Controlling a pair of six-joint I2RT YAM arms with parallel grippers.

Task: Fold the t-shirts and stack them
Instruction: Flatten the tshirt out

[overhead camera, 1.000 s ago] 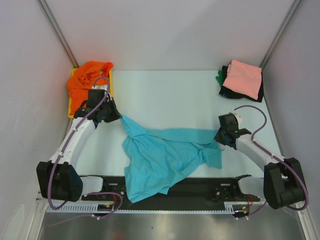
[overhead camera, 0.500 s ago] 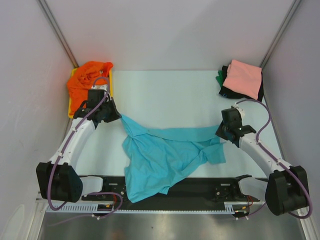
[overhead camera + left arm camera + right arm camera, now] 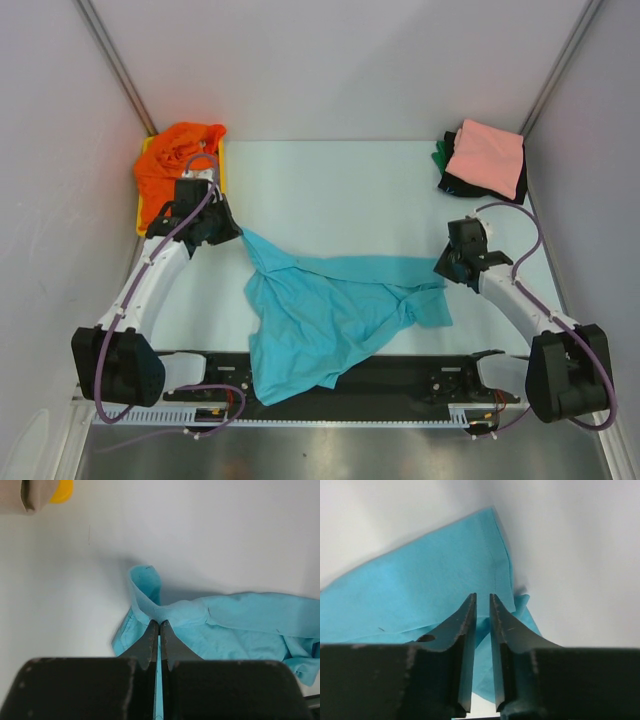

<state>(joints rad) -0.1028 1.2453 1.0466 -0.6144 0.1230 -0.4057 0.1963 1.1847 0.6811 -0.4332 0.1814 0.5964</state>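
Beyond the turquoise shirt's left end, a crumpled orange cloth t-shirt (image 3: 178,165) lies heaped in a shallow yellow plastic tray (image 3: 141,224). It is not folded, so I judge that it waits for its turn.

The left hand (image 3: 234,232) is closed tightly on the far-left corner of the soft turquoise cloth t-shirt (image 3: 320,315), and a small flap of cloth stands up at its fingertips (image 3: 152,630). The shirt itself is spread in the middle of the pale worktop (image 3: 330,190). It is wrinkled, with its near part hanging over the black rail at the front, and no fold is made in it yet.

At the shirt's right end, the right hand (image 3: 444,268) hovers just above the sleeve. Its jaws stand only a little apart and I see no cloth between them.

Beyond the shirt's right end, well apart from it, is the finished stack: a folded salmon pink t-shirt (image 3: 487,157) on top, a black t-shirt (image 3: 470,188) under it, and a green t-shirt (image 3: 438,156) showing at the edge.

So part of the work seems done. The turquoise shirt must be flattened and folded, then the orange one. Nothing lies in the way on the worktop.
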